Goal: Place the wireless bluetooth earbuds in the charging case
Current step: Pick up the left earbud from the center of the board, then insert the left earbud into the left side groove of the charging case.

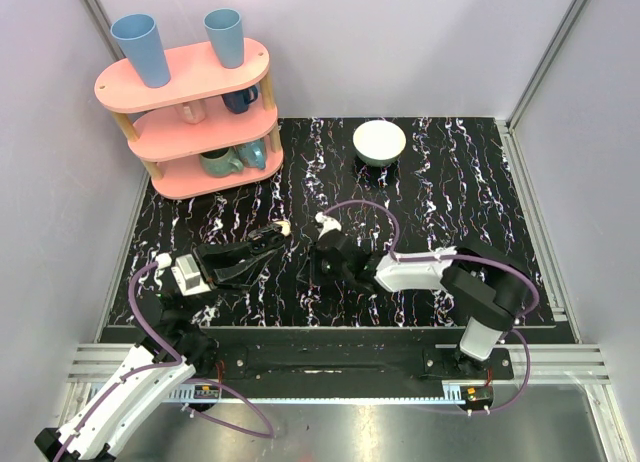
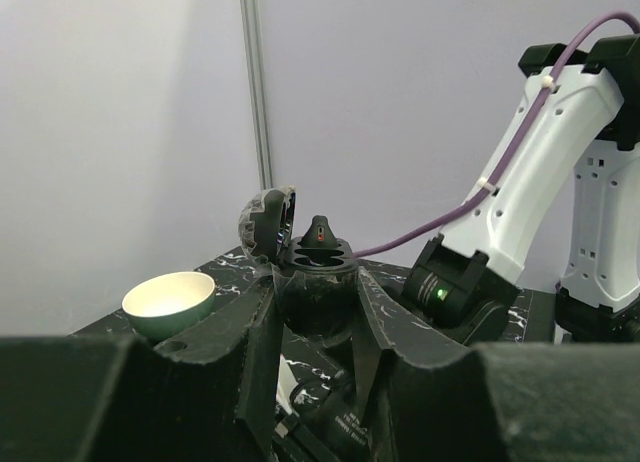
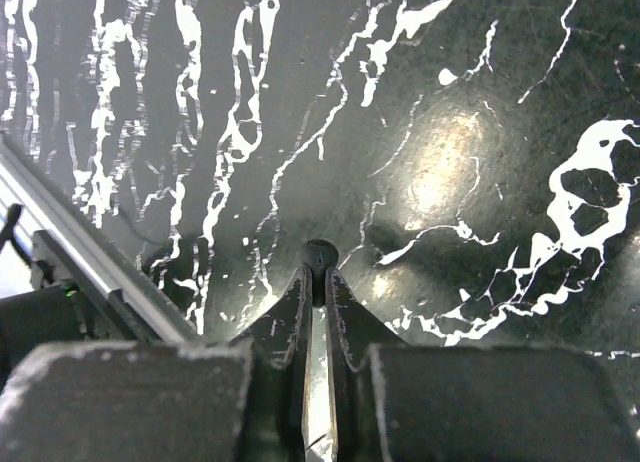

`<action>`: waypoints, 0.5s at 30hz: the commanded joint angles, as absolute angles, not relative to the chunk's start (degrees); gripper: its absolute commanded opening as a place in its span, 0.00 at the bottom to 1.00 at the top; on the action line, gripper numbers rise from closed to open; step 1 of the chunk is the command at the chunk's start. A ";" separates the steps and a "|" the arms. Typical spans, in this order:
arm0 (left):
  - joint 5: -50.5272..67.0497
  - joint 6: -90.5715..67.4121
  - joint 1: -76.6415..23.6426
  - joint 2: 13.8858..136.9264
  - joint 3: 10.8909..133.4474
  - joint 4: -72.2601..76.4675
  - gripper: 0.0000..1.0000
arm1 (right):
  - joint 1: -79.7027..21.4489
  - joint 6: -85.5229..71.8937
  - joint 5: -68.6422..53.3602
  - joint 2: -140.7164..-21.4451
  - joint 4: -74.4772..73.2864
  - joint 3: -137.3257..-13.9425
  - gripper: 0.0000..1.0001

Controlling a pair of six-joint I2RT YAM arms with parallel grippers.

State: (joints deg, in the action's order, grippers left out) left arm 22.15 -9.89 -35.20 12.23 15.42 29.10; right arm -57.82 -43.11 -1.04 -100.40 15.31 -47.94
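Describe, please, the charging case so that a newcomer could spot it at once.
On the black marbled table, find the left tool, just left of centre. Clamped there is the charging case, small and rounded. Its flipped-open hinged lid sets it apart from the tinier, lidless earbud pinched in the right tool.

Case (image 2: 315, 294) open, 1 bud (image 2: 319, 234) seated, 2nd bud (image 3: 320, 253) in R tool (image 3: 317, 276)

- The left arm (image 1: 120, 392) reaches forward and to the right, held low.
- The left gripper (image 2: 316, 317) sits level, clamped on the charging case (image 2: 318, 277).
- The right arm (image 1: 415, 272) bends at the elbow and stretches leftward.
- The right gripper (image 3: 318, 277) points down, its fingers nearly touching and pinching an earbud (image 3: 320, 253).
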 commanded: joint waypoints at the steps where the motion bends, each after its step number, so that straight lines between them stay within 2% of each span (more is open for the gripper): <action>1: 19.87 -8.70 -35.24 13.01 17.75 30.32 0.00 | -58.53 -42.63 1.82 -92.48 12.84 -48.60 0.00; 15: 12.13 -2.38 -35.33 17.40 11.43 43.67 0.00 | -58.45 -43.16 14.67 -67.33 -10.09 -55.88 0.00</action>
